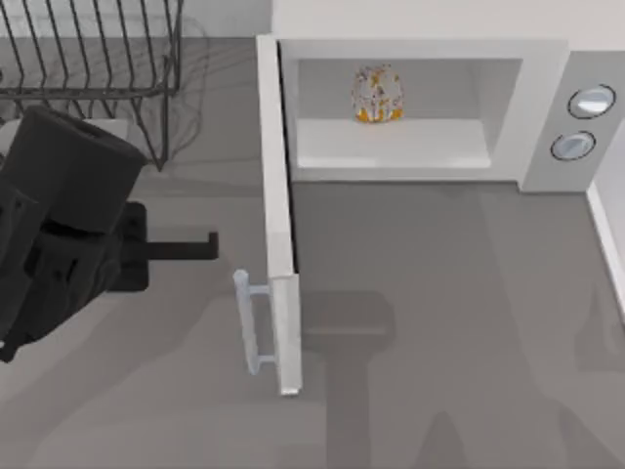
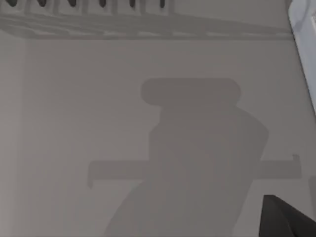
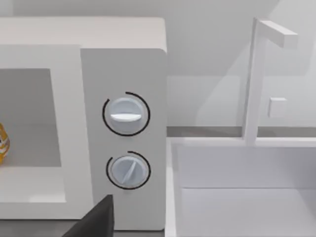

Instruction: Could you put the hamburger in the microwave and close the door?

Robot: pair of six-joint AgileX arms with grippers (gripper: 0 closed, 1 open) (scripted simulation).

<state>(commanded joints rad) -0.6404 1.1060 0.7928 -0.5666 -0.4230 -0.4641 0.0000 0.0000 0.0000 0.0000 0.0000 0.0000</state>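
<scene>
Hamburger (image 1: pixel 378 94) already inside microwave (image 1: pixel 543 107), door (image 1: pixel 278 225) wide open, left gripper (image 1: pixel 181 247) just beside it with fingers hard to tell, next push door shut.

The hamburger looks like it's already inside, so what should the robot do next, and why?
Probably bring the left arm toward the door to push it shut: the hamburger already sits in the microwave, and the door stands wide open.

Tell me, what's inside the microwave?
The hamburger sits inside the microwave, toward the back of its pale floor. The door stands wide open. The cavity's ceiling is hidden under the microwave's top.
</scene>
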